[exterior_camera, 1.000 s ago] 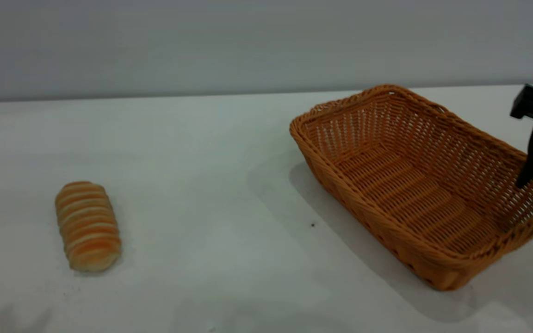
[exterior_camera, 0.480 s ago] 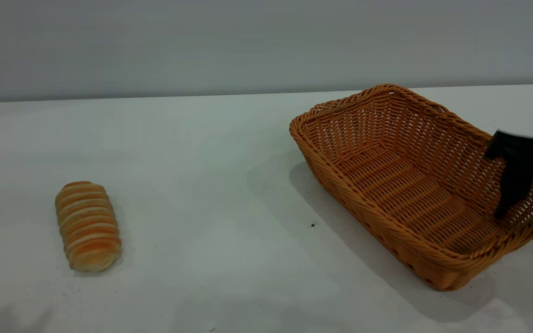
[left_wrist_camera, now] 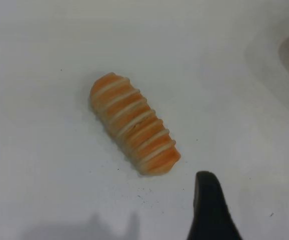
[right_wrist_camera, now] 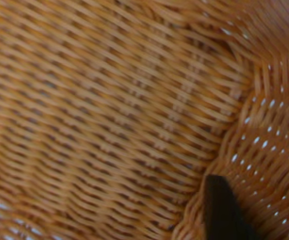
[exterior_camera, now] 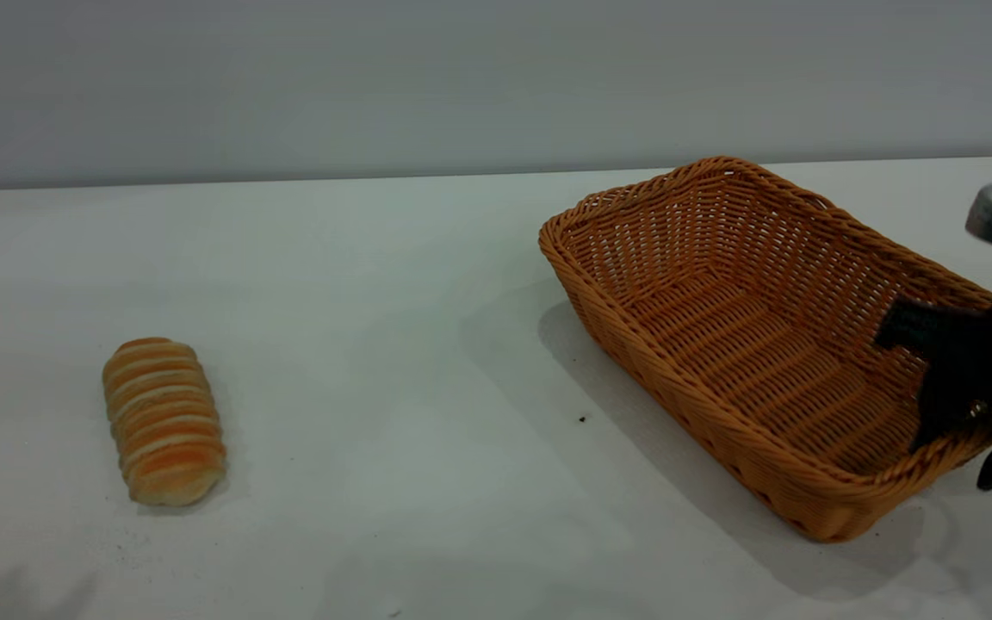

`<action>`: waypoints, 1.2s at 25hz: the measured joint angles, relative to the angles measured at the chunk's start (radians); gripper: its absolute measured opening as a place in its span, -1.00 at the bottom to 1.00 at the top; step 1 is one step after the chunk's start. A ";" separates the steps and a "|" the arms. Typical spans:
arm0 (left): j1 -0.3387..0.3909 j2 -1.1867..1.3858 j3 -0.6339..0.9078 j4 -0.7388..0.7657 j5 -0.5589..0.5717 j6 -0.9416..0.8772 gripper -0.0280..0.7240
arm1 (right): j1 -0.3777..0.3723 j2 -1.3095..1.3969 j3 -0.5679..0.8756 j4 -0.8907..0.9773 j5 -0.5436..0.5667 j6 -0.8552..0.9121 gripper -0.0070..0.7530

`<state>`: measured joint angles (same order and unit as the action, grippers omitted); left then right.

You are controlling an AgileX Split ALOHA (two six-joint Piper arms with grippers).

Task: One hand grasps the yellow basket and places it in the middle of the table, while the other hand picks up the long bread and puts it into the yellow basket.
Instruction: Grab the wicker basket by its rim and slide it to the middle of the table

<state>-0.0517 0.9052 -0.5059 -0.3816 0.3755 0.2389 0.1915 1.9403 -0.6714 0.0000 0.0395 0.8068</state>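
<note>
The white table [exterior_camera: 427,284] fills most of the exterior view, its near and side edges cut off by the frame. The yellow basket [exterior_camera: 703,413] is set on it toward the right edge, skewed to the table's edges, with its right end hidden behind the right gripper [exterior_camera: 965,452]. That gripper is partly cut off at the frame's right border; one finger is seen inside the basket against the end wall and a second dark tip outside it, so the jaws are spread astride the braided rim, and contact cannot be made out. A second ago only one finger was seen higher above this end; the gripper has since been lowered over the rim, while the basket is unmoved.

The right wrist view adds the woven floor [right_wrist_camera: 109,110] and an inner corner at close range, with one dark fingertip [right_wrist_camera: 222,210] beside the wall.

The long bread [exterior_camera: 164,420] is lying flat near the left edge, well apart from the basket, unchanged. The left gripper is missed by the exterior view; in the left wrist view only one fingertip [left_wrist_camera: 209,210] is shown above the table near the bread [left_wrist_camera: 133,123], so its opening cannot be told.
</note>
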 joint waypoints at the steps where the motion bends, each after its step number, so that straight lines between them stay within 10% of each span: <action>1: 0.000 0.000 0.000 0.000 0.000 0.000 0.44 | -0.001 0.004 -0.002 0.007 -0.010 0.004 -0.36; 5: 0.000 0.000 0.000 0.000 0.000 0.000 0.44 | -0.004 0.019 -0.036 0.000 -0.039 -0.023 -0.84; 21: 0.000 0.000 0.000 0.000 -0.001 0.000 0.44 | 0.148 0.042 -0.315 -0.009 0.174 -0.286 -0.85; 30: 0.000 0.000 0.000 -0.001 0.000 0.000 0.44 | 0.220 0.083 -0.340 -0.009 0.076 -0.303 -0.79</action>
<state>-0.0517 0.9052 -0.5059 -0.3825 0.3757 0.2389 0.4118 2.0236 -1.0109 -0.0086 0.1154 0.5039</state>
